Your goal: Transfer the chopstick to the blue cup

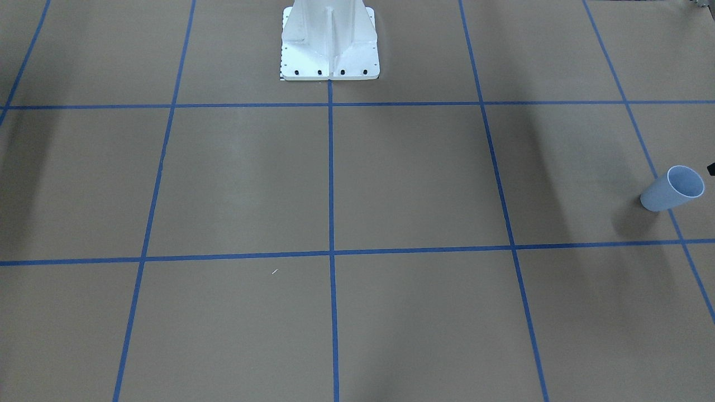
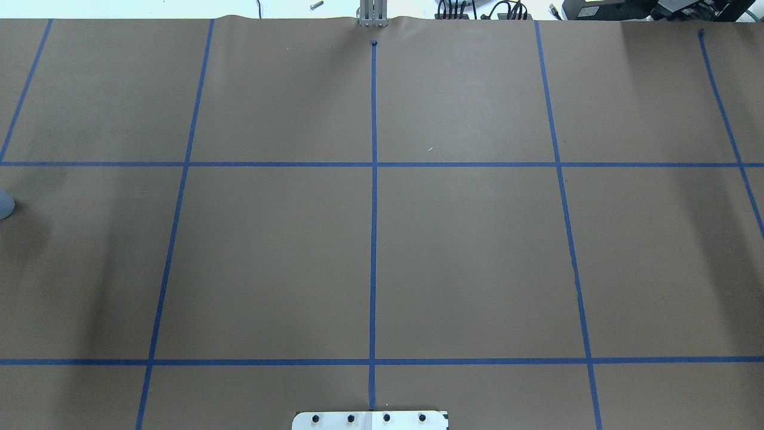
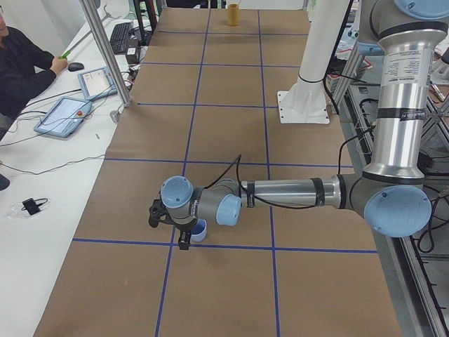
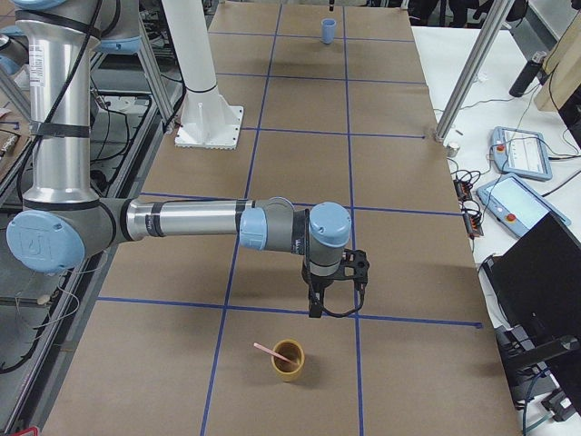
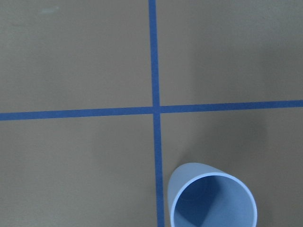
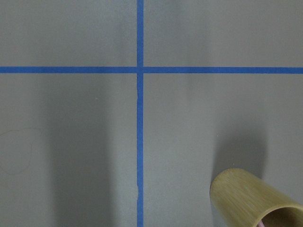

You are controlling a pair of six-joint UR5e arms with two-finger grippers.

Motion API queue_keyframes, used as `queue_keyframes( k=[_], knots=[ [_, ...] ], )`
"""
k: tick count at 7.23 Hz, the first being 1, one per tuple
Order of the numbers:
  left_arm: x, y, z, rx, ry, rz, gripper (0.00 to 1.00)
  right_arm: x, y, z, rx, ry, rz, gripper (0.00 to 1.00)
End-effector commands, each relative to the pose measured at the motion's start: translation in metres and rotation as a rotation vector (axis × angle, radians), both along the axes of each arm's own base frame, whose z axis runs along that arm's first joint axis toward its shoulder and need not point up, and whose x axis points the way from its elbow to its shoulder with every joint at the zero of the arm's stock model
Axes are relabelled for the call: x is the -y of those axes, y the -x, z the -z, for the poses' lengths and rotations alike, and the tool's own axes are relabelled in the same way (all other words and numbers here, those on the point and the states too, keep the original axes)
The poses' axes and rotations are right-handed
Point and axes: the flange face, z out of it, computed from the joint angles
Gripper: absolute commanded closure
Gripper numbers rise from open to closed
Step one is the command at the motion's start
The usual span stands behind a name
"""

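Brown-paper table, blue tape grid. Chopstick: pink, stands in tan cup at R end; long axis tilted, top end leaning toward robot side. Blue cup: upright, L end. L gripper just beside blue cup; R gripper near tan cup. Claw opening, both: fully open; no hold seen.
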Motion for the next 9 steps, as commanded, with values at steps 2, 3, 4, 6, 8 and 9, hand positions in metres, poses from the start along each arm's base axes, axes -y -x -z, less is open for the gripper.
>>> queue_keyframes(
  k=[2,3,4,6,8,9],
  knots=[
    [0.001,-0.023,-0.022,0.000,-0.025,-0.026,0.02,-0.001,0.000,0.000,0.004,0.001,-0.001,0.00],
    [0.002,-0.023,-0.026,0.001,-0.020,-0.026,0.02,-0.001,0.000,0.001,0.005,-0.001,-0.001,0.00],
    [0.002,-0.023,-0.025,0.001,-0.020,-0.026,0.02,0.000,0.000,0.003,0.005,-0.004,-0.001,0.00],
    [0.001,-0.023,-0.030,0.002,-0.012,-0.027,0.02,0.001,0.000,0.008,0.004,-0.015,-0.001,0.00],
    [0.001,-0.023,-0.033,0.003,-0.007,-0.029,0.02,0.000,0.000,0.006,0.004,-0.010,-0.001,0.00],
    [0.001,-0.031,-0.033,0.003,-0.007,-0.045,0.02,0.000,0.000,0.008,0.005,-0.012,-0.001,0.00]
  ],
)
